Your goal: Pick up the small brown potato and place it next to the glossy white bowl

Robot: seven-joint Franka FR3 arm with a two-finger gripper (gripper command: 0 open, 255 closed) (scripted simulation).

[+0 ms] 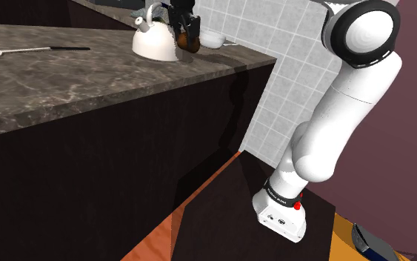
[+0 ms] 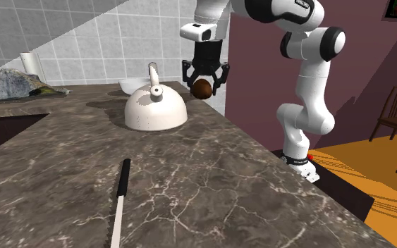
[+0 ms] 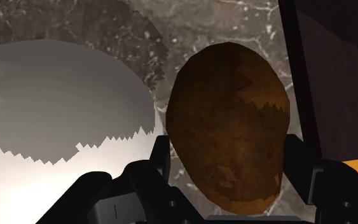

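Though half-hidden, potato [image 3: 228, 121] seemingly between fingers [image 3: 160, 159].

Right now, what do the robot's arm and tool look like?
The arm is glossy white, built of rounded segments with dark joint rings; a small red dot sits near its base. The tool is all black and two-fingered.

The countertop [image 2: 211, 183] is dark brown stone with pale veining and a polished, faintly reflective finish. The kettle [image 2: 154, 111] on it is white, smooth and softly glossy. The potato [image 3: 228, 127], near the kettle, is brown, mottled and matt. The bowl [image 1: 212, 38] behind the kettle is white and smooth. The wall [image 2: 84, 35] behind the kettle is pale grey tile with visible joints.
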